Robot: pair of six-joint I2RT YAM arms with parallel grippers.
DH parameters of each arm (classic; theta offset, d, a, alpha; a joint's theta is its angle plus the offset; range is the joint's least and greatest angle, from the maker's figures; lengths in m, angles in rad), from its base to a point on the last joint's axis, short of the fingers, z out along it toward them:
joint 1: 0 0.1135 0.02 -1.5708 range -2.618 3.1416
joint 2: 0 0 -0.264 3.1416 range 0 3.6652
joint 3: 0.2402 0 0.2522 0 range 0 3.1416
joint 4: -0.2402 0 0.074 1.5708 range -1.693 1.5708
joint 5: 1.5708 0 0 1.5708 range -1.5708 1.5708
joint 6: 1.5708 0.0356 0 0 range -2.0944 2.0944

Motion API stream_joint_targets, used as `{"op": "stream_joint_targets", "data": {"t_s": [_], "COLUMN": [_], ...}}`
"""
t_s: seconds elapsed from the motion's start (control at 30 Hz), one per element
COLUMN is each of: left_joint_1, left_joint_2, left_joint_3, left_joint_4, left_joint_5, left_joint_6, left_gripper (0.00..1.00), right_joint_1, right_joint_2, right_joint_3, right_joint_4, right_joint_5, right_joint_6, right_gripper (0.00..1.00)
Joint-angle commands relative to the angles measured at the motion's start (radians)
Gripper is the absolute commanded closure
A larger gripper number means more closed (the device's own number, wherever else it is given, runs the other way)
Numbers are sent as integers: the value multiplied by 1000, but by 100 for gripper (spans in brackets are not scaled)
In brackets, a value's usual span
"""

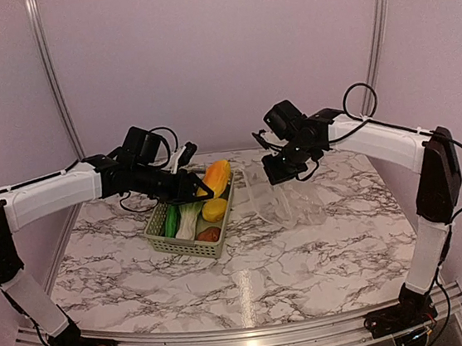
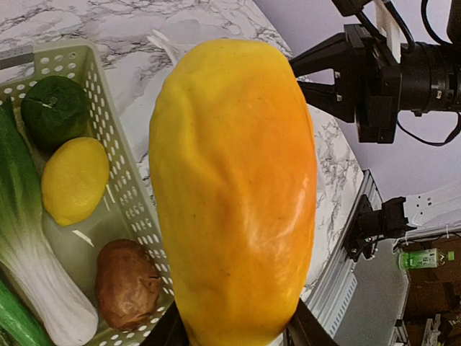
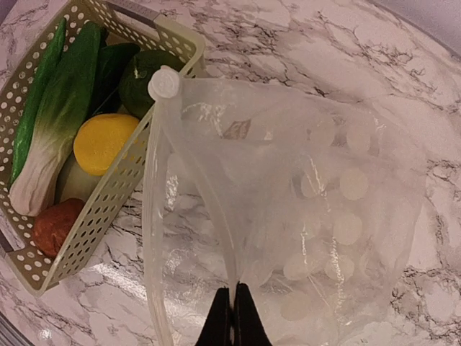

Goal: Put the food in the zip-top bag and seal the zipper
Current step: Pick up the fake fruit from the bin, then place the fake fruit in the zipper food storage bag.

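Right, my left gripper (image 1: 202, 190) is clamped on the big orange-yellow fruit (image 2: 234, 187), which I'm holding over the far right corner of the pale green basket (image 2: 122, 173), centre of the top view. My right gripper (image 3: 233, 317) is pinched tight on an edge of the zip-top bag (image 3: 338, 202), bottom centre of its wrist view, lifting that edge off the marble table (image 1: 307, 256). The bag sits just right of the basket, with a white round tab (image 3: 163, 83) at the bag's upper left corner. In the basket I see a yellow oval fruit (image 3: 104, 140), brown piece (image 3: 56, 225), white-stemmed leafy vegetable (image 3: 50, 137), dark green round one (image 3: 148, 76)
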Motion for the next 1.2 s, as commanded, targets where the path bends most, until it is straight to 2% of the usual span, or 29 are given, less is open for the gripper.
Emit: {"op": "stream_joint_targets", "data": {"t_s": [0.0, 0.13, 0.27, 0.4, 0.63, 0.87, 0.97, 1.03, 1.1, 1.17], "left_joint_1": [-101, -151, -167, -175, -170, -157, -150, -148, -147, -147], "left_joint_2": [28, 103, 183, 277, 419, 496, 486, 473, 478, 516], "left_joint_3": [62, 107, 146, 291, 479, 509, 476, 432, 408, 446], "left_joint_4": [24, 29, 71, -33, -14, 184, 260, 366, 469, 493], "left_joint_5": [133, 119, 99, 20, -29, -4, -25, -58, -80, -82], "left_joint_6": [-71, -106, -203, -221, -338, -561, -629, -691, -758, -785], "left_gripper": [75, 77, 80, 81, 84, 85, 85, 85, 81, 74], "right_joint_1": [24, 26, 29, 31, 39, 44, 44, 43, 44, 44], "right_joint_2": [27, 34, 31, 16, -10, -47, -59, -69, -78, -86], "right_joint_3": [99, 137, 162, 173, 156, 120, 118, 113, 113, 113], "right_joint_4": [-38, -44, -53, -65, -60, -50, -69, -69, -67, -63], "right_joint_5": [25, 1, -25, -30, -99, -100, -74, -79, -92, -107], "right_joint_6": [-9, 11, 26, 37, 66, 98, 100, 108, 122, 137], "right_gripper": [100, 100, 100, 100, 100, 100, 100, 100, 100, 100]}}
